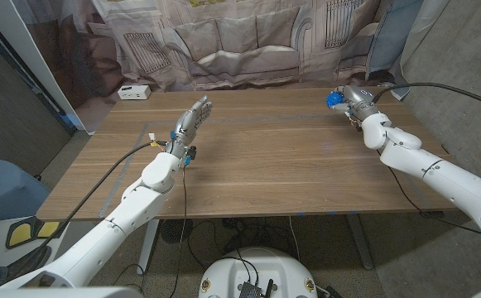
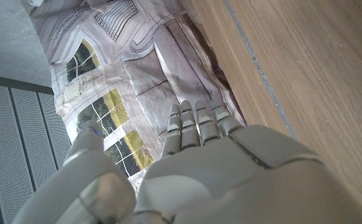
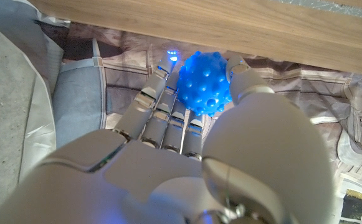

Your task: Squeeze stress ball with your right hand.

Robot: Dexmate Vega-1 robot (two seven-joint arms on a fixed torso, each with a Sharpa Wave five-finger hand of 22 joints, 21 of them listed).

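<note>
A blue knobbly stress ball (image 1: 334, 98) sits at the far right of the wooden table (image 1: 265, 157), held in my right hand (image 1: 352, 101). In the right wrist view the ball (image 3: 204, 83) lies between the thumb (image 3: 246, 74) and the fingers (image 3: 162, 102), which curl around it. My left hand (image 1: 192, 122) hangs over the left part of the table with its fingers straight and close together, holding nothing. The left wrist view shows the palm of that hand (image 2: 230, 174) next to the wood.
A small white box (image 1: 134, 92) stands at the table's far left corner. A patterned curtain (image 1: 240, 37) hangs right behind the far edge. Tape lines (image 1: 248, 122) cross the tabletop. A black cable (image 1: 132, 161) runs along my left arm.
</note>
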